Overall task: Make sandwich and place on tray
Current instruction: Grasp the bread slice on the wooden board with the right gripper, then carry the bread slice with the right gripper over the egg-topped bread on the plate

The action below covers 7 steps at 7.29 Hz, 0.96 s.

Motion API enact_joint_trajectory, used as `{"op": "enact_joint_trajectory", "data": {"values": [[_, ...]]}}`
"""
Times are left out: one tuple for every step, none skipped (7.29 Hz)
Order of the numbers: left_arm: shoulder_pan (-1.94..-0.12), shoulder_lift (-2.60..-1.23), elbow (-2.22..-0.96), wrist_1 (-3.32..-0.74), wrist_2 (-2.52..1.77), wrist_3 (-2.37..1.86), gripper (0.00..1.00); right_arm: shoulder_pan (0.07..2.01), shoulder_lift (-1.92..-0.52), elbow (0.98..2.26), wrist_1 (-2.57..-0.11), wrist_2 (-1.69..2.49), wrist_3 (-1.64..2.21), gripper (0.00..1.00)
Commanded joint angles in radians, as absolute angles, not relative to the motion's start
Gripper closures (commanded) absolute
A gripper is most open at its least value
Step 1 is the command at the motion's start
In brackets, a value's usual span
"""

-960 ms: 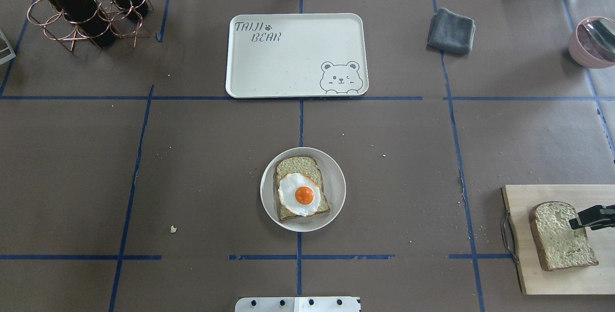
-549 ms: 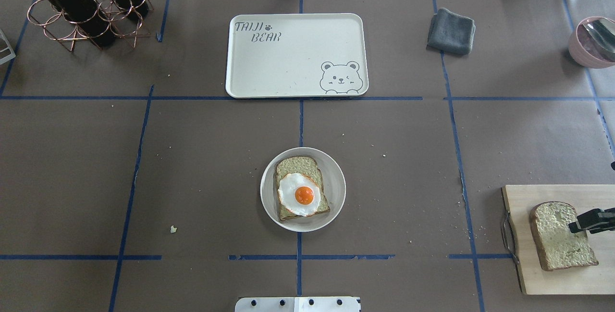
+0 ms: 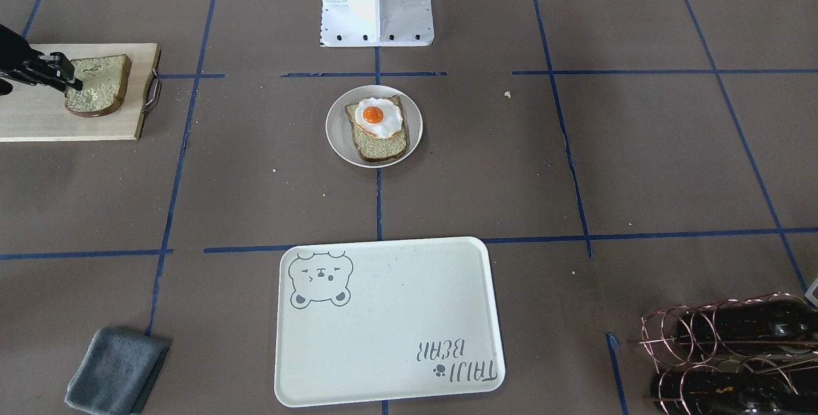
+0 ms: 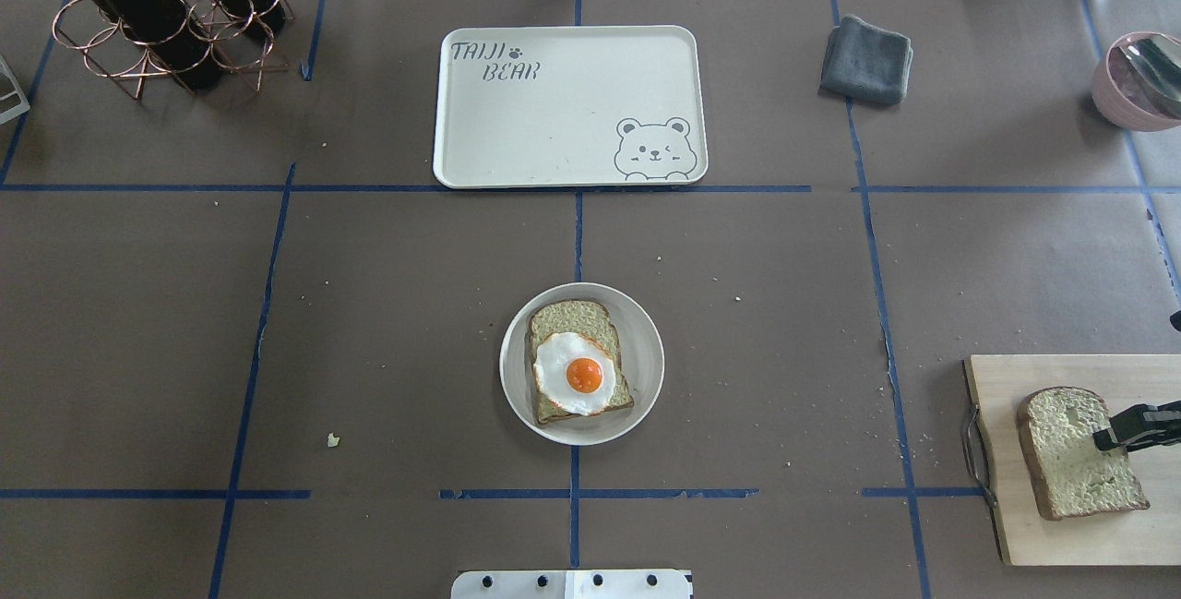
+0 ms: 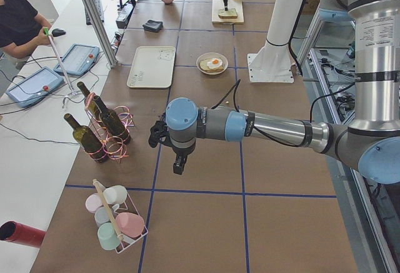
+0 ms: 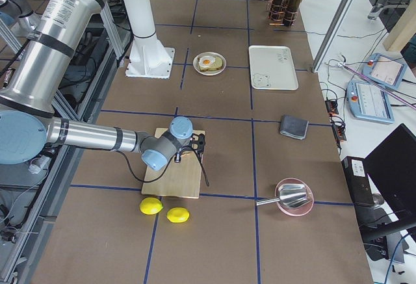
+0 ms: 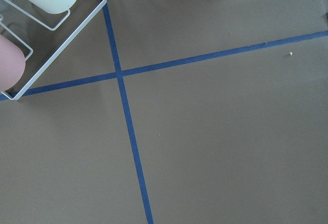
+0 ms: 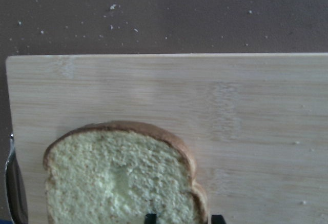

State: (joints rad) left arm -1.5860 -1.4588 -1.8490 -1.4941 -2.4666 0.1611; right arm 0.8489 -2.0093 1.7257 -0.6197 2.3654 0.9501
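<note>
A bread slice (image 4: 572, 315) with the fried egg (image 4: 577, 373) on top lies on a small round white plate (image 4: 646, 350) at table centre. A second bread slice (image 4: 1070, 461) lies on a wooden board (image 4: 1061, 534) at near right. My right gripper (image 4: 1105, 438) is low over that slice's right edge. In the right wrist view its two fingertips (image 8: 149, 218) stand apart, straddling the crust of the slice (image 8: 118, 178). The bear tray (image 4: 554, 119) is bare at the far centre. My left gripper (image 5: 179, 163) hovers over bare table far to the left; I cannot tell its state.
A folded grey cloth (image 4: 867, 59) lies right of the tray. A copper rack with wine bottles (image 4: 157, 17) stands far left. A pink bowl with a spoon (image 4: 1139, 77) sits far right. Two lemons (image 6: 151, 206) lie beside the board. A wire mug rack (image 5: 115, 223) stands near my left gripper.
My right gripper has sunk a little lower onto the right edge of the slice on the board. Nothing else has moved.
</note>
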Motion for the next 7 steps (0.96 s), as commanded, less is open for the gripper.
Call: {"op": "enact_joint_trajectory", "data": {"values": [[-1.586,-1.459,-1.85,-1.494,-2.479,0.16,0.0,0.841,-2.008,1.726,-0.62,2.365,0.945,1.0],[-1.586,-1.459,-1.85,-1.493,-2.499,0.16,0.0,0.841,-2.008,1.726,-0.618,2.365,0.945,1.0],[-1.586,-1.46,-1.851,-1.493,-2.499,0.16,0.0,0.841,-2.008,1.726,-0.618,2.365,0.945,1.0],[-1.586,-1.46,-1.868,-1.493,-2.497,0.158,0.0,0.842,-2.009,1.729,-0.611,2.367,0.945,1.0],[-1.586,-1.46,-1.873,-1.493,-2.499,0.158,0.0,0.845,-2.031,1.729,-0.53,2.368,0.946,1.0],[-1.586,-1.46,-1.876,-1.493,-2.499,0.158,0.0,0.851,-2.043,1.73,-0.456,2.381,0.95,1.0],[-1.586,-1.46,-1.879,-1.491,-2.497,0.158,0.0,0.879,-2.049,1.732,-0.421,2.425,0.95,1.0]]}}
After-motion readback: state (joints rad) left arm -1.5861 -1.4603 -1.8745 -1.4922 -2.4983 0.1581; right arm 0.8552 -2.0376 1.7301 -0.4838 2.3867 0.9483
